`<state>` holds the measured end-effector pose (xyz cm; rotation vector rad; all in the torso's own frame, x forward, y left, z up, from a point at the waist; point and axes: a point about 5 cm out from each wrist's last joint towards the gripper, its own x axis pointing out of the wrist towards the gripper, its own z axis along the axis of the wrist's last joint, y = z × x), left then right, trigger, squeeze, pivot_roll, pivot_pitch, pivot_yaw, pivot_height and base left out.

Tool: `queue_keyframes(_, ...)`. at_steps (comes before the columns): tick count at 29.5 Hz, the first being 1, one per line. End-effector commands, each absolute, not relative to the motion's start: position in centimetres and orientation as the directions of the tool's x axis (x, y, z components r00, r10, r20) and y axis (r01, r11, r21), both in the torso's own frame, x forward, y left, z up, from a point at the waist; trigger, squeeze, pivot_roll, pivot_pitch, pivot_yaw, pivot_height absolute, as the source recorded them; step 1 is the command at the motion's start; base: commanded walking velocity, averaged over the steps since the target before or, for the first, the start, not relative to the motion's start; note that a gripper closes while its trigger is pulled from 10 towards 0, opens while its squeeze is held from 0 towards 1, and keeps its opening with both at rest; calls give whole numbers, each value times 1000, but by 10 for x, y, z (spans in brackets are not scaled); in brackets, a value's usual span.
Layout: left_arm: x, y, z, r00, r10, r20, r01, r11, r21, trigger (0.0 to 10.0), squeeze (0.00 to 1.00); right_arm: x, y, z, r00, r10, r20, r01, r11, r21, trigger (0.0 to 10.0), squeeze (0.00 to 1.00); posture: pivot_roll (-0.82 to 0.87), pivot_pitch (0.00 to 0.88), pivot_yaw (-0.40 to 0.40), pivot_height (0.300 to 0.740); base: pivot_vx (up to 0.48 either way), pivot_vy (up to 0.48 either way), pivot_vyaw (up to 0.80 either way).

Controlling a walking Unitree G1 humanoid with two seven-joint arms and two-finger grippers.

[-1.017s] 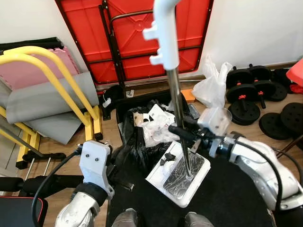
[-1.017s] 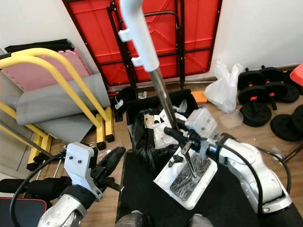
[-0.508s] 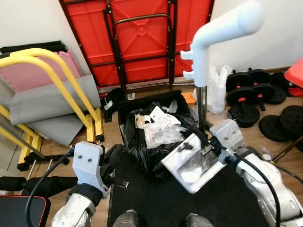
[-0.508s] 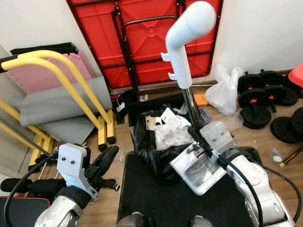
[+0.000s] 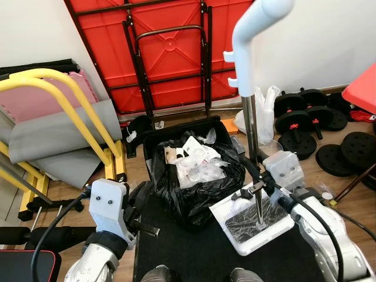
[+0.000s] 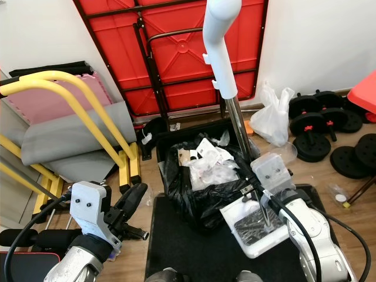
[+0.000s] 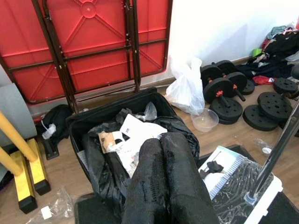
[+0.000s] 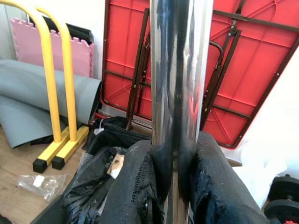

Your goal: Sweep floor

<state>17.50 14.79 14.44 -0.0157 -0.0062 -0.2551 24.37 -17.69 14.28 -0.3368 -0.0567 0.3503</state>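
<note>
Dustpan (image 5: 254,218), white and long-handled, sits on the black mat (image 5: 200,255) at my feet, its tray tilted up slightly and its dark panel covered with crinkled clear plastic film. Its chrome pole (image 5: 252,153) rises nearly upright from the tray to a white plastic grip (image 5: 249,44) near the top of the head views. My right gripper (image 5: 254,176) is clamped on that pole partway up, well above the tray; in the right wrist view my two black fingers (image 8: 135,186) press on either side of the shiny tube.

Just beside the tray, touching its edge, stands a bin lined with a black bag (image 5: 197,170), heaped with white paper and clear plastic scraps. My left gripper (image 6: 132,202) hovers near the bin's other side, its fingers (image 7: 163,182) pressed together with nothing between them, pointing toward the bag.

Behind the bin a red folding table (image 5: 167,50) leans against the white wall. To my left lie a yellow tubular frame (image 5: 70,108), a rolled grey mat (image 5: 56,126) and a pink foam tile (image 5: 41,97). To my right a white plastic bag (image 5: 267,111) rests on the wooden floor (image 5: 141,155), with black dumbbells and weight plates (image 5: 305,120) near it.
</note>
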Motion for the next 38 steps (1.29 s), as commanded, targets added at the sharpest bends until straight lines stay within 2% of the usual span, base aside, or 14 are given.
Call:
queue_keyframes(1, 175, 151, 141, 969, -248, -10, 248, 969, 3, 10000, 0, 248, -174, 165, 924, 362, 123, -295, 880, -373, 10000, 0, -104, 85, 32, 740, 0, 0, 0)
queue_keyframes(7, 175, 150, 141, 965, -261, -6, 261, 965, 3, 10000, 0, 250, -176, 167, 920, 371, 124, -306, 879, -365, 10000, 0, -105, 83, 32, 740, 0, 0, 0)
queue_keyframes(20, 174, 149, 141, 960, -279, -5, 279, 960, 1, 10000, 0, 259, -179, 178, 921, 358, 151, -285, 887, -364, 10000, 0, -105, 78, 32, 740, 208, 0, 544)
queue_keyframes(38, 175, 147, 140, 958, -287, 4, 287, 958, -1, 10000, 0, 265, -176, 191, 907, 374, 194, -289, 887, -361, 10000, 0, -109, 77, 28, 740, 291, 0, 0)
